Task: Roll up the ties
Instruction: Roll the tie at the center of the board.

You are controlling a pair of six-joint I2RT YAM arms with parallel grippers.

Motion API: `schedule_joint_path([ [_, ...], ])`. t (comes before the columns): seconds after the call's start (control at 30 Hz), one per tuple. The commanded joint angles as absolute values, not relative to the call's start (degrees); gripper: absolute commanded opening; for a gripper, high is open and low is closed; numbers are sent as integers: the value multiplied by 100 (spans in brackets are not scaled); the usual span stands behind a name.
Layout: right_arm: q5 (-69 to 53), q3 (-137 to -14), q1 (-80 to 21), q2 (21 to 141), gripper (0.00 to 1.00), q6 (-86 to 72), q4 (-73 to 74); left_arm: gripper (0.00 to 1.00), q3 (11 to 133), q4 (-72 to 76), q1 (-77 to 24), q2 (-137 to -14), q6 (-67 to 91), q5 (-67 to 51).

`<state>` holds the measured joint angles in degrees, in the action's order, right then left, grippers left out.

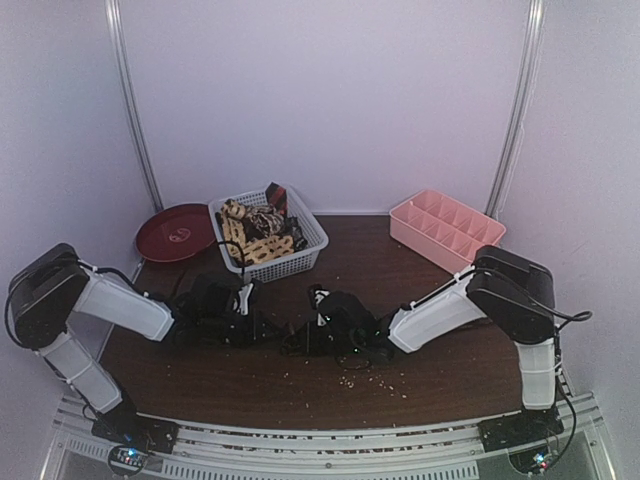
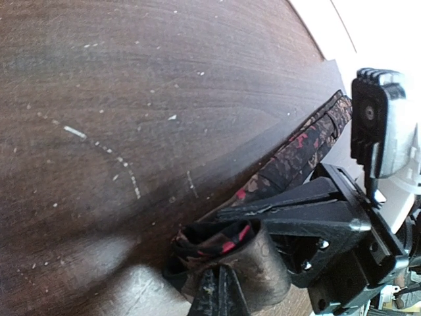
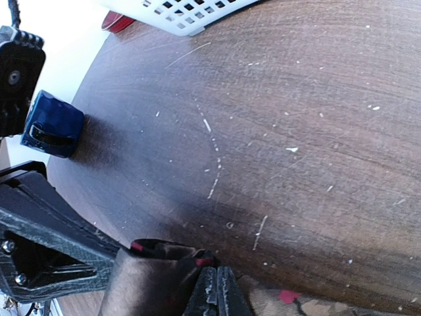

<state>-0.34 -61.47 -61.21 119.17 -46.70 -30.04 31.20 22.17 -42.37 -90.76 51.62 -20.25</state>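
Found the left gripper point(image 2: 217, 293) clenched on a folded end of the dark red-flecked tie point(image 2: 296, 155), low over the table point(image 2: 99, 99). Found the right gripper point(image 3: 217, 293) likewise clamped on the same tie, just beside the left one at mid-table. Noted further ties point(image 1: 262, 232) heaped in the white basket point(image 1: 290, 263) behind. Recorded a blue mug point(image 3: 52, 124) by the table edge. Checked the red plate point(image 1: 160, 242): pale mark near its centre, too small to read.
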Motion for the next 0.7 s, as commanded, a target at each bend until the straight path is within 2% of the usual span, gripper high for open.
schedule_joint_path([
  [0.0, -7, -6048, -6069, 11636, 1, -4691, -3114, 2, 3313, 2271, -4297, -9179, 5116, -1966],
  [0.17, 69, -5986, -6069, 11545, 2, -4682, -3087, 5, 3371, 2226, -4358, -9200, 5100, -1902],
  [0.4, 412, -5792, -6052, 11290, 8, -4677, -2898, 6, 3529, 2175, -4450, -9374, 5060, -1850],
  [0.67, 895, -5755, -6032, 10912, 24, -4730, -2325, 6, 3752, 2176, -4537, -9596, 5012, -1802],
])
